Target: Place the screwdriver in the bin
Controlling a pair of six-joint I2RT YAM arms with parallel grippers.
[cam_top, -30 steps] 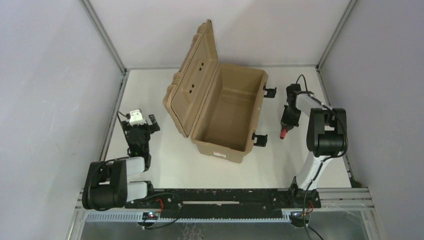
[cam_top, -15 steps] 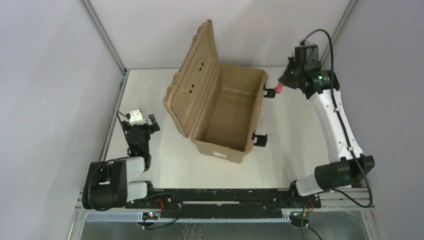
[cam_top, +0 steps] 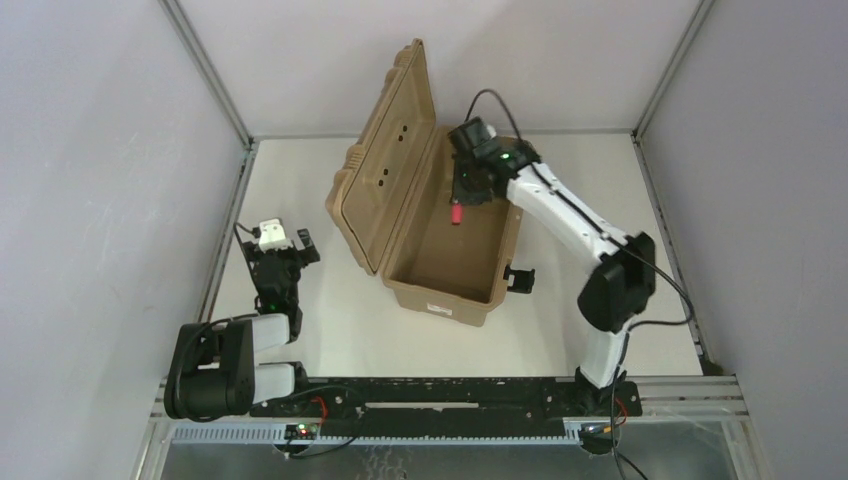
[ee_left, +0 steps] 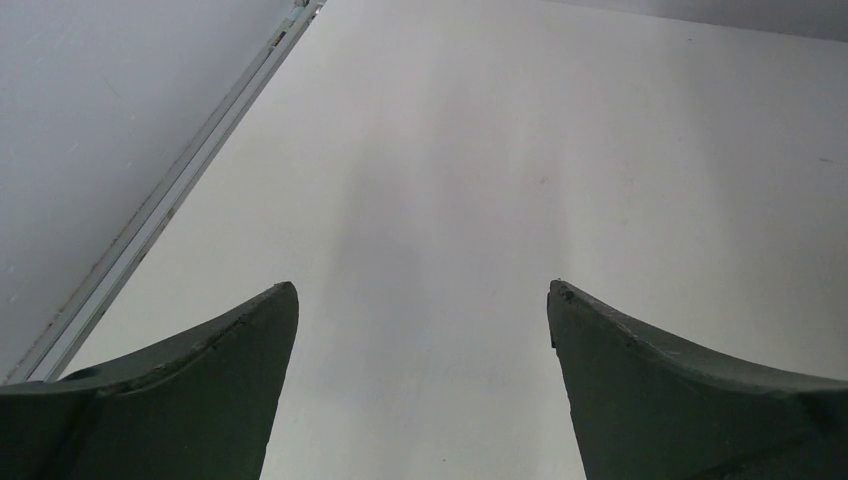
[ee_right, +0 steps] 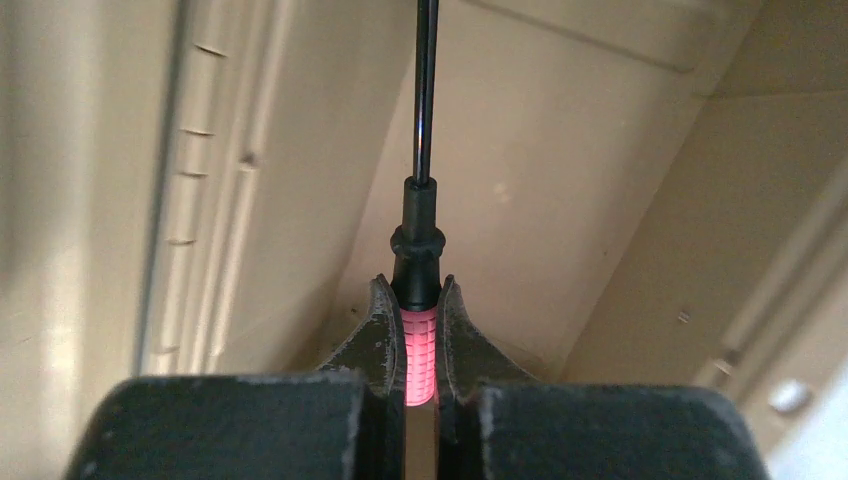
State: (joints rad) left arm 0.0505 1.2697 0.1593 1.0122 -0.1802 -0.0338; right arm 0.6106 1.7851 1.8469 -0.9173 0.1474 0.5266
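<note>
The screwdriver (ee_right: 420,350) was held by the right gripper (ee_right: 412,290), whose fingers were closed tight on the red grip of the handle; from the wrist view the black collar and thin dark shaft ran straight out ahead of the fingertips, toward the tan inner walls of the bin (cam_top: 445,300). From above, the tool hung over the far part of the open bin, close to the left side where the hinged lid (cam_top: 385,170) stood raised; only a small red end showed below the gripper there, and whether it was above the rim or already below it could not be told. Nothing in the pictures showed the tool touching the floor or walls of the bin.

By my reading, the pick-up and the carry were done; the tool had reached the space over the bin, and what remained was to lower it a little if wanted, part the fingers, and let it drop onto the bare floor inside; the task was most of the way through but not finished, since the tool was not yet released.

The left gripper (ee_left: 422,290) sat with its fingers wide apart over the white table (ee_left: 450,150) at the near left, holding nothing; it looked to have no part in this step.
</note>
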